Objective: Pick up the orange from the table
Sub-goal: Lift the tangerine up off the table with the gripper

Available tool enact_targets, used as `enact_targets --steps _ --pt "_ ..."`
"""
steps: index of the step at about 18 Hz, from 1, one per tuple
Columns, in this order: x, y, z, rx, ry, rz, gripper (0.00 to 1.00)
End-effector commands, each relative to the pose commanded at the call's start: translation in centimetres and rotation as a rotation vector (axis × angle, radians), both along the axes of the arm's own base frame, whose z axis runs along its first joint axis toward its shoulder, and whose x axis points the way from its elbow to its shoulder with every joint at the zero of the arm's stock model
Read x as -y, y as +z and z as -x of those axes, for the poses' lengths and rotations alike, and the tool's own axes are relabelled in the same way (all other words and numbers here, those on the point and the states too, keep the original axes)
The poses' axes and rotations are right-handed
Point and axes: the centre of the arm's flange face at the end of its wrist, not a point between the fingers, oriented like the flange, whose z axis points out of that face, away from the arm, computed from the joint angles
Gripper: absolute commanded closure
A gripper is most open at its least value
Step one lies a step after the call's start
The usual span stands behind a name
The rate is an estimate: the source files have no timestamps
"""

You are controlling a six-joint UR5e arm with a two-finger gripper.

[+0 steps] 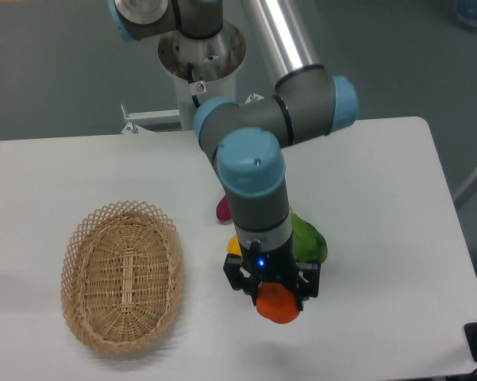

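Two-finger gripper (275,292) pinches the small round bright-orange fruit (278,305) over the white rectangular table (397,238); green fruit (311,240) behind, oval wicker basket (121,275) left.

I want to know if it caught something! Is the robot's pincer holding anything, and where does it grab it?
Yes. The pincer holds the orange, gripping its upper part from above, one finger on each side.
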Motion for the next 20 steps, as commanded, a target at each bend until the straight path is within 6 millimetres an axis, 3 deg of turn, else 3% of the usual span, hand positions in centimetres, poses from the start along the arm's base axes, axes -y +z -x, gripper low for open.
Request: enact_targets --steps 6,20 --pt "1.2 1.8 -0.8 -0.02 -0.041 0.005 0.27" --pt "1.3 2.0 -0.6 -0.025 -0.031 -0.003 0.27"
